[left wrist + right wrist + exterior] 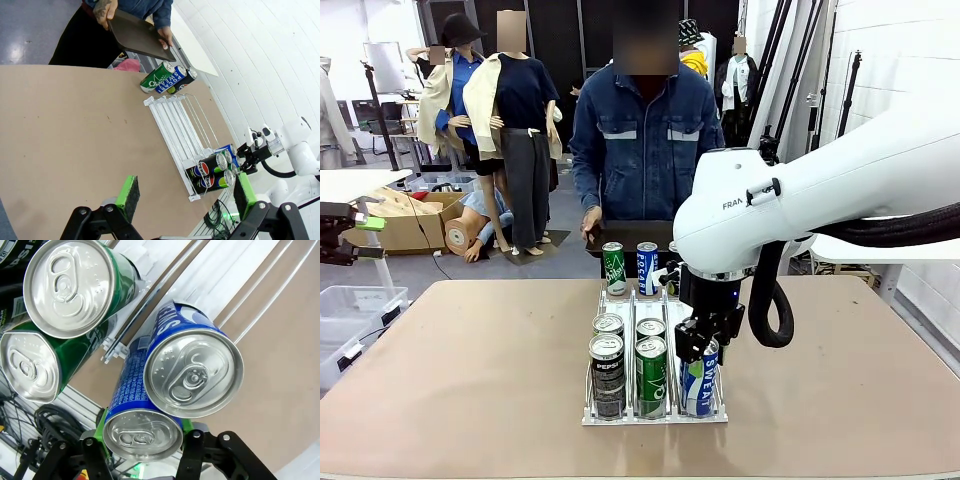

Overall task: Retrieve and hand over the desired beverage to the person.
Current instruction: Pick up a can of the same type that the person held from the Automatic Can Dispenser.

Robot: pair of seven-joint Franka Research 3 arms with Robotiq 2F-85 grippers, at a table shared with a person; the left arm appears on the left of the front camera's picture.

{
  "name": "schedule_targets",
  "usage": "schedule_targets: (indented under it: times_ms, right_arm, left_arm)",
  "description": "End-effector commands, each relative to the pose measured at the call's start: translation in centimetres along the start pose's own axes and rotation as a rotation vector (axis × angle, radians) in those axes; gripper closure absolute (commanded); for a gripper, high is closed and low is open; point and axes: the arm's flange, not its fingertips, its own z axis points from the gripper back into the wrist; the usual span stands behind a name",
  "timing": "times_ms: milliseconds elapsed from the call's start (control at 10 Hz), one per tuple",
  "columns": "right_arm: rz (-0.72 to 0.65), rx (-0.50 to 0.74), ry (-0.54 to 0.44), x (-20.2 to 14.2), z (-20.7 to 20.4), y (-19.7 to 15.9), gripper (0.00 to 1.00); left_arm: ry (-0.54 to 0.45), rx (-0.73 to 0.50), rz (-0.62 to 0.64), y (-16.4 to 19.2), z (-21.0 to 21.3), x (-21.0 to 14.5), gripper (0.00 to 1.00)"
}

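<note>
A white wire rack (655, 416) on the table holds upright cans in three lanes. My right gripper (698, 345) comes down over the front of the right lane and is shut on a blue Sweat can (701, 386). In the right wrist view the green pads (101, 426) of the right gripper (145, 429) press both sides of that blue can (129, 386), with a second blue can (192, 372) just behind it. My left gripper (187, 197) hovers open over the table with nothing between its fingers. The person (645, 140) stands at the far edge holding a dark tray (140, 35).
Black Pepsi cans (607, 375) and green cans (651, 375) fill the front of the other two lanes. A green can (613, 268) and a blue can (647, 268) stand at the rack's far end. Bare tabletop (450, 370) lies to the left.
</note>
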Motion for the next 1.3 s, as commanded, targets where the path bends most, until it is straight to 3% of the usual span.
schedule_targets:
  times_ms: [0,500,1200]
  right_arm:
    - [0.005,-0.001,-0.001,0.0,0.0,0.1,1.00]
    - [0.034,-0.019,0.032,-1.0,4.1,1.8,1.00]
    - [0.046,-0.082,0.063,-1.9,13.2,6.7,1.00]
  left_arm:
    - [0.003,0.006,0.001,0.0,0.2,0.0,0.00]
    - [0.003,0.006,0.001,0.0,0.2,0.0,0.00]
    - [0.003,0.006,0.001,0.0,0.2,0.0,0.00]
